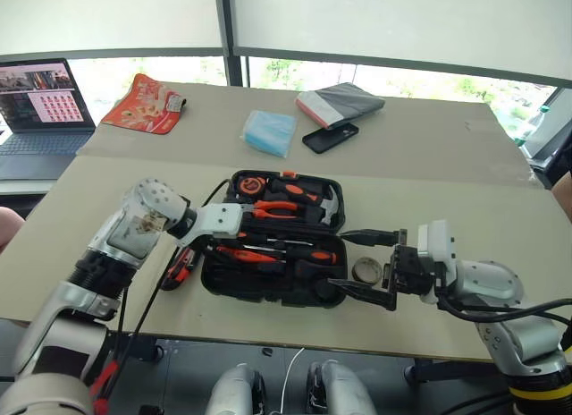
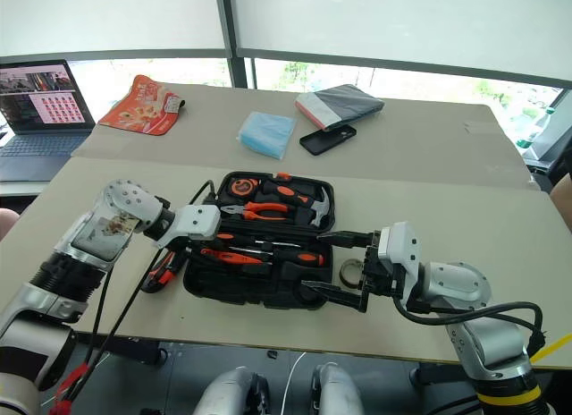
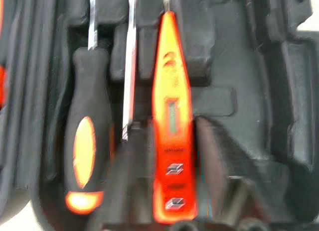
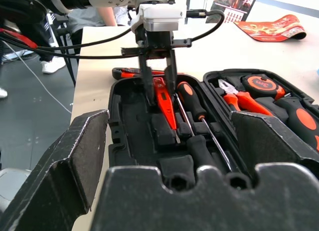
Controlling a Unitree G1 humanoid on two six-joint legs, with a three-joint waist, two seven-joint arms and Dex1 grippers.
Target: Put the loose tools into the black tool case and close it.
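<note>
Black tool case (image 1: 268,285) lies open on the desk (image 1: 429,200). Left end effector (image 4: 158,94) straddles an orange screwdriver (image 3: 172,126) seated in its slot, fingers parted. Right end effector (image 1: 357,263) spread wide, empty

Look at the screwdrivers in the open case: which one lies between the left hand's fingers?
The all-orange slim screwdriver. The left hand straddles it, while the black-and-orange-handled one lies beside it, outside the fingers.

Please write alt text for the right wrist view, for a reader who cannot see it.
The left tool reaches down into the open black tool case, its two fingers straddling an orange screwdriver lying in a moulded slot. Beside it lies a black-and-orange screwdriver; orange-handled pliers sit in the case's other half.
</note>
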